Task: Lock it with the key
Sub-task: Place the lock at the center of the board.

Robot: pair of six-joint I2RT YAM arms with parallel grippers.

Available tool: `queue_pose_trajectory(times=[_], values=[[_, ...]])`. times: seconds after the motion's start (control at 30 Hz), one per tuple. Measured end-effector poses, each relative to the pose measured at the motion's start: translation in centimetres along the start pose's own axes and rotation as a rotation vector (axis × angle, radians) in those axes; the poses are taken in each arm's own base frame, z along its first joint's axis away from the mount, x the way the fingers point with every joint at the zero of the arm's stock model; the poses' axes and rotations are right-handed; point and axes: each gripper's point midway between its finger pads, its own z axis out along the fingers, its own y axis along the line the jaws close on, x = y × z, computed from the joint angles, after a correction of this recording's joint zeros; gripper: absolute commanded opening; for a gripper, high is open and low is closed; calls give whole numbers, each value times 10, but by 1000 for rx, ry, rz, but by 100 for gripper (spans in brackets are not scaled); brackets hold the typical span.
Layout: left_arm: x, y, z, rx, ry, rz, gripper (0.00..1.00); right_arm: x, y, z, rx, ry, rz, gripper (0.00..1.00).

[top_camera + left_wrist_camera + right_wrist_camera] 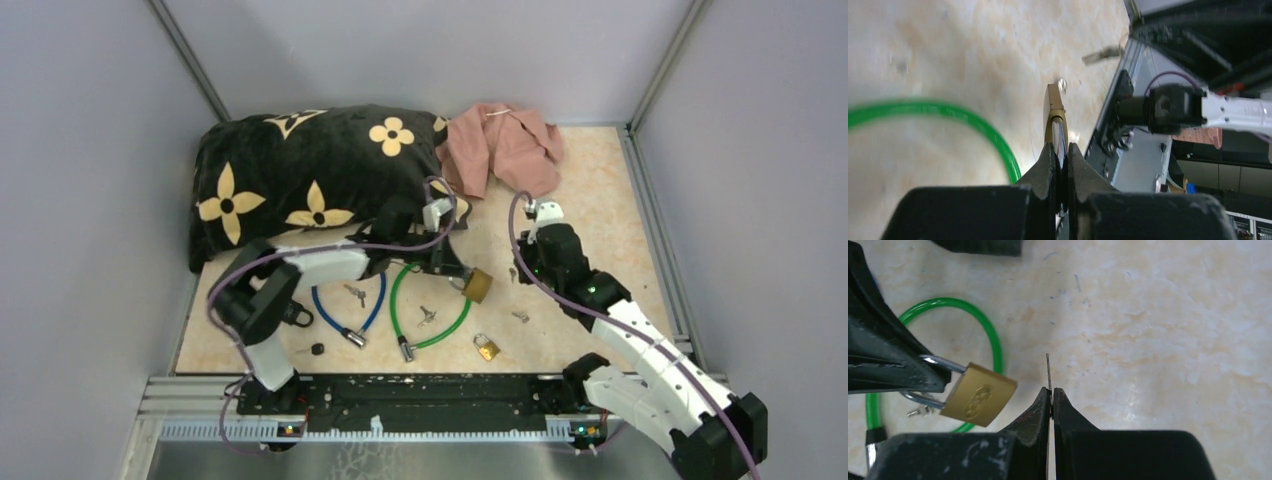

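Observation:
My left gripper (455, 272) is shut on the steel shackle of a brass padlock (478, 285) and holds it above the table; the padlock shows edge-on in the left wrist view (1054, 112) and face-on in the right wrist view (979, 395). My right gripper (520, 268) is shut on a thin key (1048, 371), seen edge-on, its tip sticking out past the fingertips. The key is just right of the padlock and apart from it.
A green cable lock (432, 315) and a blue cable lock (345, 315) lie on the table with loose keys (427, 315) among them. A second small brass padlock (487, 347) lies near the front. A black flowered pillow (310, 175) and a pink cloth (505, 145) lie at the back.

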Motion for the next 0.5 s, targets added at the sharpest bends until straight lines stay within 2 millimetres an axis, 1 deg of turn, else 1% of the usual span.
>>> queue_pose_trajectory(times=[0.17,0.23,0.27,0.3,0.33,0.37,0.4,0.47,0.5], values=[[-33,12,77,14,1,14,0,16,-31,5,120,-1,87,0],[-40,21,101,14,-7,19,0,20,-39,9,149,5,107,0],[-40,24,108,10,-7,18,9,21,-41,10,155,5,113,0],[-39,30,115,1,-5,13,27,21,-44,12,161,4,119,0],[-36,37,122,-14,-5,5,60,22,-46,14,165,3,125,0],[-34,41,124,-22,-3,-6,81,24,-48,16,169,5,131,0],[-33,46,126,-40,-6,-8,96,26,-50,18,174,8,137,0],[-30,52,127,-62,-14,-26,99,29,-55,21,185,15,147,0],[-34,47,125,-53,-26,-8,99,31,-57,24,189,21,153,0]])
